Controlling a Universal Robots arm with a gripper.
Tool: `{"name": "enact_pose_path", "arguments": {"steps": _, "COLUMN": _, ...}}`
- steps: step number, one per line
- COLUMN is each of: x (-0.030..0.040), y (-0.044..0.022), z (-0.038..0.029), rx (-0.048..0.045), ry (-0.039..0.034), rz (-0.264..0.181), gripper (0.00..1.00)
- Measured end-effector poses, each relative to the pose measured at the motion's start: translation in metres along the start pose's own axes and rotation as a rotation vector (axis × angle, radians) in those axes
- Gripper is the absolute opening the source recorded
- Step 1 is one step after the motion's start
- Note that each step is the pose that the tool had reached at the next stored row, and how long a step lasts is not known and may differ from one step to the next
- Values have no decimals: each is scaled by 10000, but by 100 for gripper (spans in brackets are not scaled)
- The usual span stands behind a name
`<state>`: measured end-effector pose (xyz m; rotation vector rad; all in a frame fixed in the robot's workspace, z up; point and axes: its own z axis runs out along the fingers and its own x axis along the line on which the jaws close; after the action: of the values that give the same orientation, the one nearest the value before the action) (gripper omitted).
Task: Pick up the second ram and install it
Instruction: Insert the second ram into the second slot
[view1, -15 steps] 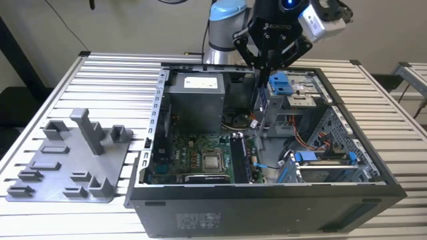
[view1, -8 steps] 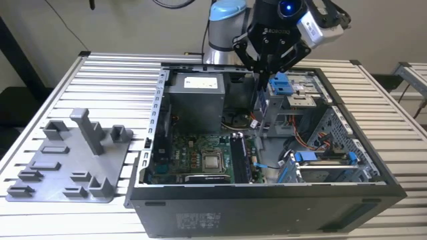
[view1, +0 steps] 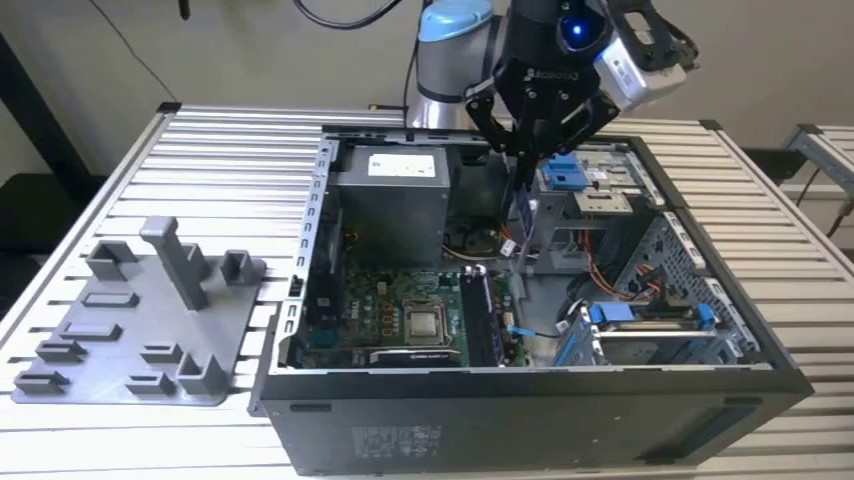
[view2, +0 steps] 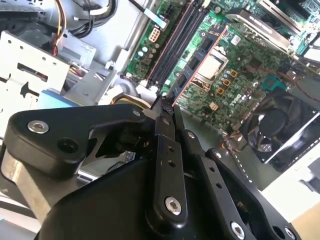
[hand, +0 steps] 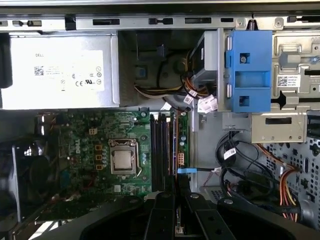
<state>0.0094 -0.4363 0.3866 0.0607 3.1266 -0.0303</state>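
The fingers (view2: 165, 142) are seen drawn together, clamped on the second ram (view1: 523, 212), which is held upright and edge-on beneath the gripper (view1: 526, 152). It is suspended inside the open computer case (view1: 534, 385), just to the exterior view's right of the power supply (view1: 394, 195). The motherboard's memory slots (view1: 477, 315) lie nearer, apart from it.

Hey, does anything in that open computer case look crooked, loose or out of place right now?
Nothing stands out. The tool holds the second ram roughly upright above the open case. The motherboard and cables beneath look orderly.
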Motion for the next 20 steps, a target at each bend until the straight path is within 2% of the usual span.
{"name": "enact_pose_path", "arguments": {"steps": 10, "x": 48, "y": -1, "z": 104, "rx": 7, "ry": 0, "rz": 4, "gripper": 14}}
{"name": "enact_pose_path", "arguments": {"steps": 20, "x": 45, "y": -1, "z": 126, "rx": 6, "ry": 0, "rz": 14, "gripper": 14}}
